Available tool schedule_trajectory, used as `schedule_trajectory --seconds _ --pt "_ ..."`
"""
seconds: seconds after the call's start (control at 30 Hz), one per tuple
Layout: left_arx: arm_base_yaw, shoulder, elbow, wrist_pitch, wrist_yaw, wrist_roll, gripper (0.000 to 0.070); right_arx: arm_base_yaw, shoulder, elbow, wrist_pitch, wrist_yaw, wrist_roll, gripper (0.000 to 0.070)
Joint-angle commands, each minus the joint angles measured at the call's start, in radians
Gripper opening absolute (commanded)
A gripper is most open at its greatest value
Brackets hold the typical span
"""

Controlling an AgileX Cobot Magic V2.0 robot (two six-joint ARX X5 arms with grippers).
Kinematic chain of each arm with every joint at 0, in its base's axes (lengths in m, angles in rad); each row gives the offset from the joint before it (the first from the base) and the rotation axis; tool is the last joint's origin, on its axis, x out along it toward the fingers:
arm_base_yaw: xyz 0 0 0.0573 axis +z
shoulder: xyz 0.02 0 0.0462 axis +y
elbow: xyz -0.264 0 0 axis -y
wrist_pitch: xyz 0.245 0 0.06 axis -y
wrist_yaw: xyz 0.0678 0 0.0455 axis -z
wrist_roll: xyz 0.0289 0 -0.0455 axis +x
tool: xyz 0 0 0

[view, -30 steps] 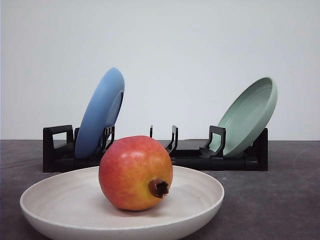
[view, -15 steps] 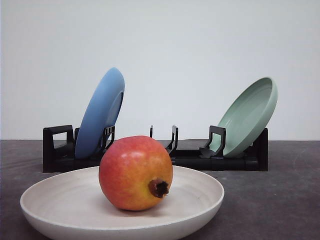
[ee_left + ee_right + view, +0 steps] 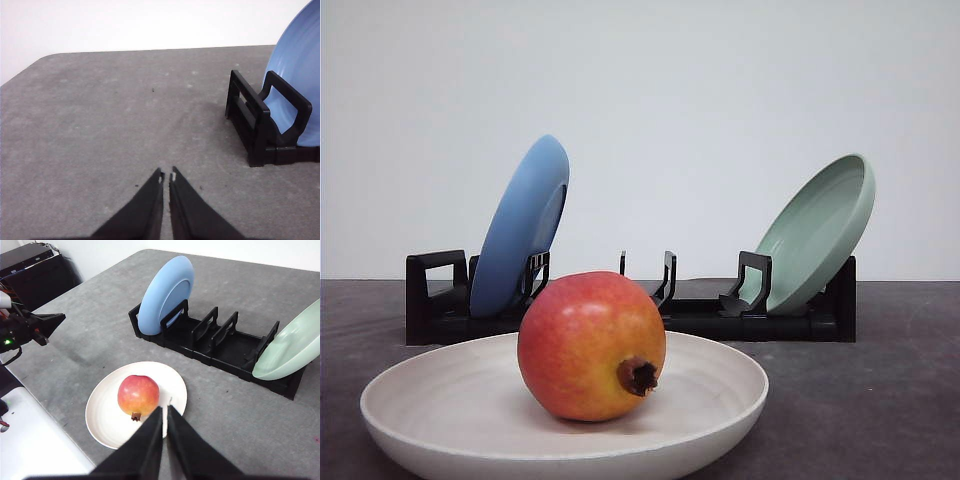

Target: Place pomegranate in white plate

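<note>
**Front view: nothing moves, pomegranate sits in the plate**

Front view shows no change across the last second: the pomegranate (image 3: 591,346) rests in the same spot in the white plate (image 3: 440,400), its dark crown turned toward the camera and slightly to the right. That stillness suggests the fruit has settled and will not roll; the task looks done.

In the right wrist view, the right pincer (image 3: 164,412) hangs above and apart from the plate with its fingers pressed together, holding nothing. The left pincer (image 3: 166,176) is likewise pressed together, empty, over bare desk (image 3: 100,125), near the end of the rack (image 3: 255,125).

The pomegranate is round, smooth and slightly glossy, red fading to yellow-orange near the rough, dry brown crown. The plate is matte, cream, shallow and round, with a raised rim much wider than the fruit. Behind it stands a black, rigid slotted rack holding a blue plate (image 3: 525,225) leaning upright at the left end and a pale green plate (image 3: 820,230) tilted back at the right end; both look matte and hard. The desk is dark grey with a fine, felt-like speckled surface.
</note>
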Motion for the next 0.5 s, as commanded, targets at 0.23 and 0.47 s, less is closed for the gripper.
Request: schedule_trajectory --seconds 0.23,0.47 --pt "0.001 -0.002 -0.013 0.001 0.002 0.014 0.0000 -0.213 -0.023 -0.026 0.018 -0.052 -0.070 0.0009" --pt "0.001 -0.002 -0.013 0.001 0.002 0.014 0.0000 -0.557 -0.088 -0.334 0.423 -0.053 -0.268 0.0009"
